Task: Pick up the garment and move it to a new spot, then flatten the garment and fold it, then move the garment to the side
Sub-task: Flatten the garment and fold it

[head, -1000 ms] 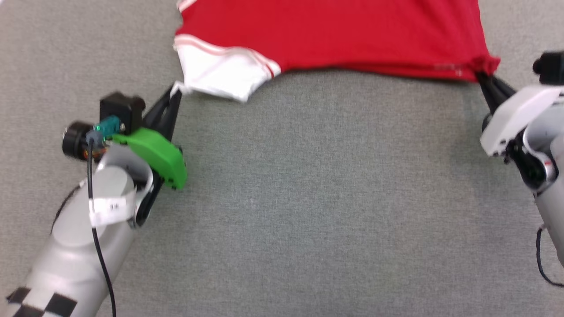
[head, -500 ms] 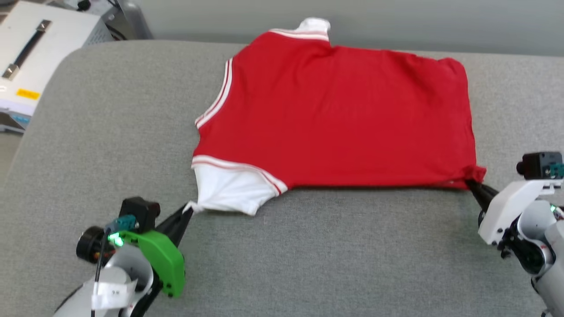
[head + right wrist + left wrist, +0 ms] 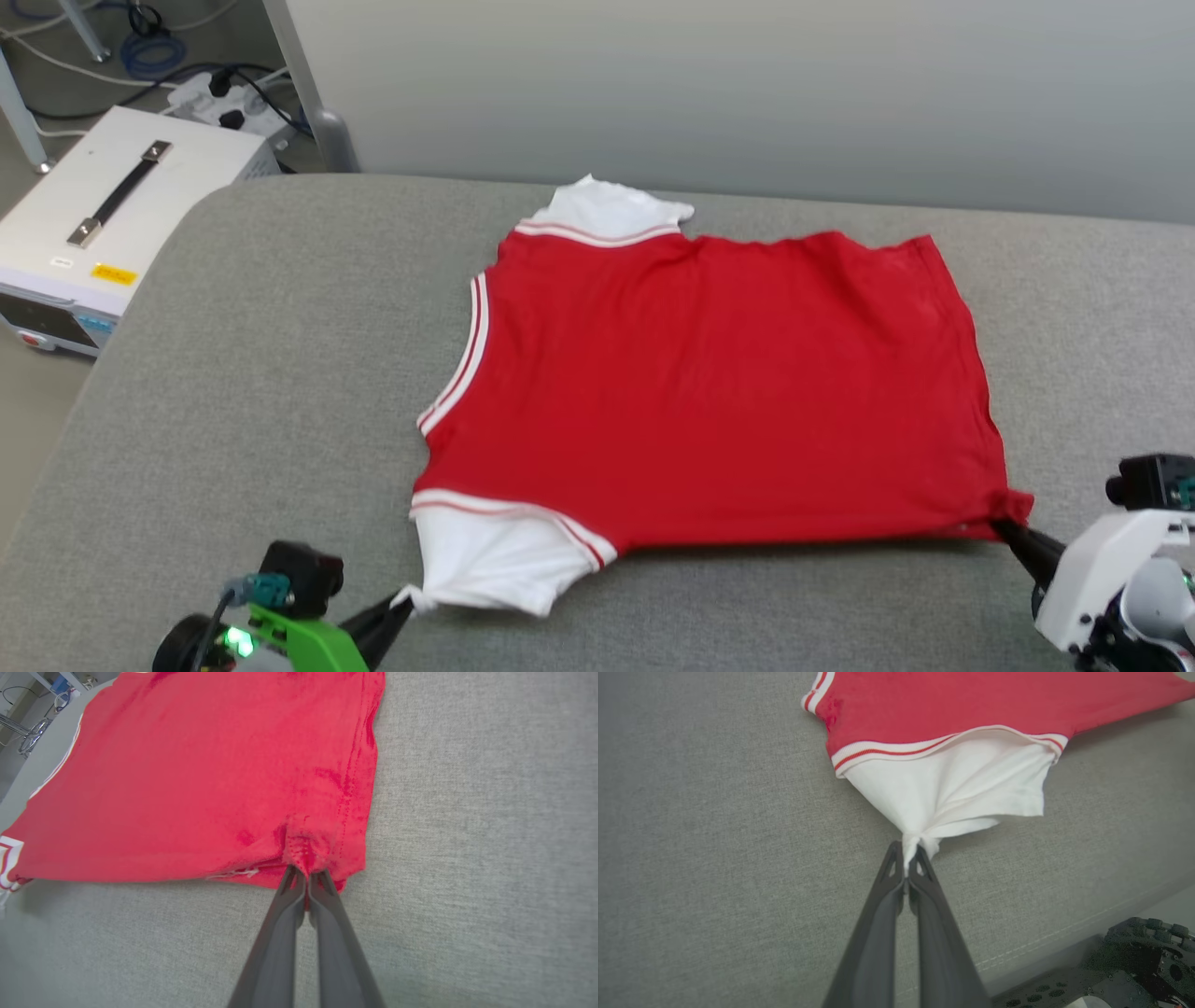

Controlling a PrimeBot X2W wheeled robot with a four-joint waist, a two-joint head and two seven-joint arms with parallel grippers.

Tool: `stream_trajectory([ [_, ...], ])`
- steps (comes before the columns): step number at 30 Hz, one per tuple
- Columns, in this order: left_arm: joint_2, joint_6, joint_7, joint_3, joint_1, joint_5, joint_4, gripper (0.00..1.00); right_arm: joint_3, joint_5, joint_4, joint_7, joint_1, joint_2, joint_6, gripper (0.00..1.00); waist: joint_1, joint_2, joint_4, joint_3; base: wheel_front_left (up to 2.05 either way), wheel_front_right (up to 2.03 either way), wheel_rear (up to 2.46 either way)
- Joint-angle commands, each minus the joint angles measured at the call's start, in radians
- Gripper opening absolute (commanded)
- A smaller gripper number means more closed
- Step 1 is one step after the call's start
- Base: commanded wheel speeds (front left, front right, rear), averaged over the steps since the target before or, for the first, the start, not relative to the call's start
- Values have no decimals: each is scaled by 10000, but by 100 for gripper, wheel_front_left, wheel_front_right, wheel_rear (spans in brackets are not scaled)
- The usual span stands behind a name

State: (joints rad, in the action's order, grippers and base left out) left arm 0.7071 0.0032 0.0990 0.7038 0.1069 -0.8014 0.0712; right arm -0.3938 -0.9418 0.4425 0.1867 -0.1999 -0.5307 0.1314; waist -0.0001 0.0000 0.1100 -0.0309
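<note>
You see the red T-shirt [image 3: 719, 401] spread flat on the grey fabric surface [image 3: 261, 392]. Your left gripper [image 3: 906, 857] pinches the edge of its near white sleeve [image 3: 962, 788]. Your right gripper [image 3: 306, 877] is clamped on the near hem corner.

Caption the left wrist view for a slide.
Left pincer shut on the white sleeve of the garment, spread on a grey surface.

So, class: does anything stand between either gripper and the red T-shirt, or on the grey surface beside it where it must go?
Nothing visible does. The left gripper is shut on the white sleeve of the T-shirt, the right gripper on its red hem corner; the grey surface beside it lies bare.
</note>
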Motion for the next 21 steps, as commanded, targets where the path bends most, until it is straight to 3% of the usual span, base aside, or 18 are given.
stream_trajectory([
  [1,241,28,158,28,-353,-141,-213,0,132,-188,-202,167,404,-145,-7,0,1,0,95,350,0,0,0],
  [12,1322,131,997,163,-1563,-856,-1789,0,1388,-963,-2431,1847,2951,-379,-7,0,1,0,163,700,0,0,0],
  [21,1198,134,570,-332,-601,-560,-2308,0,2860,-265,-3976,3046,3271,83,-7,0,1,0,63,107,0,0,0],
])
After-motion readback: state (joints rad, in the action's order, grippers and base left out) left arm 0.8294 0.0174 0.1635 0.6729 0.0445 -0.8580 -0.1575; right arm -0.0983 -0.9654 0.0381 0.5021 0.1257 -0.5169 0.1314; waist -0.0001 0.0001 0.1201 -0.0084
